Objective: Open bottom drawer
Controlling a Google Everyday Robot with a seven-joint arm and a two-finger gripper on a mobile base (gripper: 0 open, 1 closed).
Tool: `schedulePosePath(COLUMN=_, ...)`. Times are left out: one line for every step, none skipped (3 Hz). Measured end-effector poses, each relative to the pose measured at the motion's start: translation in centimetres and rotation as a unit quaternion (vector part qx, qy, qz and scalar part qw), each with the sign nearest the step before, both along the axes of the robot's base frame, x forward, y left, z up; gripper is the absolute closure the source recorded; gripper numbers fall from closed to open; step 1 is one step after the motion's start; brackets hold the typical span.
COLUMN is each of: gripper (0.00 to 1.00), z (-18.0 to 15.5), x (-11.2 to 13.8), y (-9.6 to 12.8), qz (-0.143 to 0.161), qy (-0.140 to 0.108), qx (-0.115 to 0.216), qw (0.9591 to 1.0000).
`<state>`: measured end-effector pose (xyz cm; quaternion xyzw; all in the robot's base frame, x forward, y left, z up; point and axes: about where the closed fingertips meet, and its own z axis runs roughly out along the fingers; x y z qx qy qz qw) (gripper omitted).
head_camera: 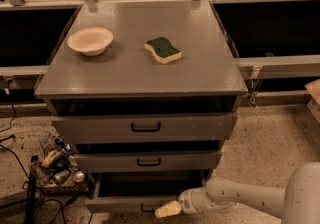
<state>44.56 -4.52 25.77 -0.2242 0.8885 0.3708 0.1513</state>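
Note:
The bottom drawer (120, 203) of the grey metal cabinet stands pulled out a little, and its plain grey inside (150, 186) shows behind the front panel. Its small black loop handle (146, 210) sits at the panel's lower middle, near the bottom edge of the view. My gripper (167, 210), cream-coloured at the tip, reaches in from the lower right on a white arm (235, 197). It is level with the handle, just to its right, against the drawer front.
Above are the middle drawer (149, 161) and the top drawer (145, 127), both slightly out. A beige bowl (90, 41) and a green-and-yellow sponge (163, 50) lie on the cabinet top. Small objects and cables (52, 165) clutter the floor at the left. Speckled floor lies to the right.

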Motion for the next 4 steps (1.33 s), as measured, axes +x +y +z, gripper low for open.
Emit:
schedulePosePath(gripper=0.0, z=0.0, x=0.0, y=0.0, qz=0.0, qy=0.0, qx=0.0, qw=1.0)
schedulePosePath(gripper=0.0, z=-0.9, x=3.7, y=1.0, qz=-0.036, qy=0.03, qx=0.008, qw=0.9988)
schedulePosePath(gripper=0.0, z=-0.9, x=3.7, y=1.0, qz=-0.036, qy=0.03, qx=0.008, qw=0.9988)
schedulePosePath(gripper=0.0, z=-1.1, x=3.1, y=1.7, qz=-0.018, qy=0.041, qx=0.015, qw=0.9989)
